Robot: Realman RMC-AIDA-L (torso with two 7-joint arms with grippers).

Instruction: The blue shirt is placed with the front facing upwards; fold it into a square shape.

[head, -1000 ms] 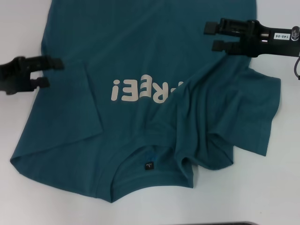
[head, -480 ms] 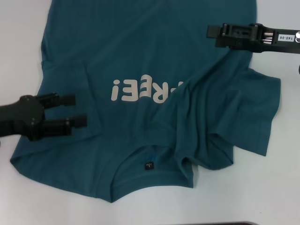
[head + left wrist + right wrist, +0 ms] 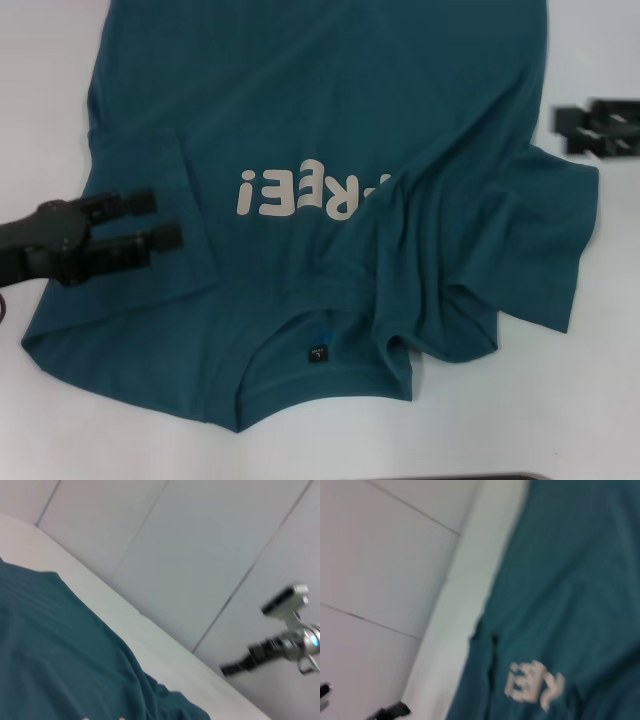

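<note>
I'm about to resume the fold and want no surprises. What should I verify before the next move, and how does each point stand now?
1. Blue shirt front up, lettering showing: ok.
2. Shirt lying flat: not ok, its right side is bunched over the lettering's end.
3. Left gripper open, above the left sleeve: ok.
4. Left gripper touching cloth: cannot tell.
5. Right gripper off the shirt, over the table: ok.

The head camera looks steeply down on the dark teal-blue cotton T-shirt (image 3: pixel 330 150) spread over the white counter (image 3: pixel 600 400). Both wrist cameras sit low and tilted, skimming the same shirt (image 3: pixel 55 650) (image 3: pixel 570 580) toward pale wall panels — the cream block letters (image 3: pixel 310 193) (image 3: pixel 535 681) appear in the head and right wrist views.
</note>
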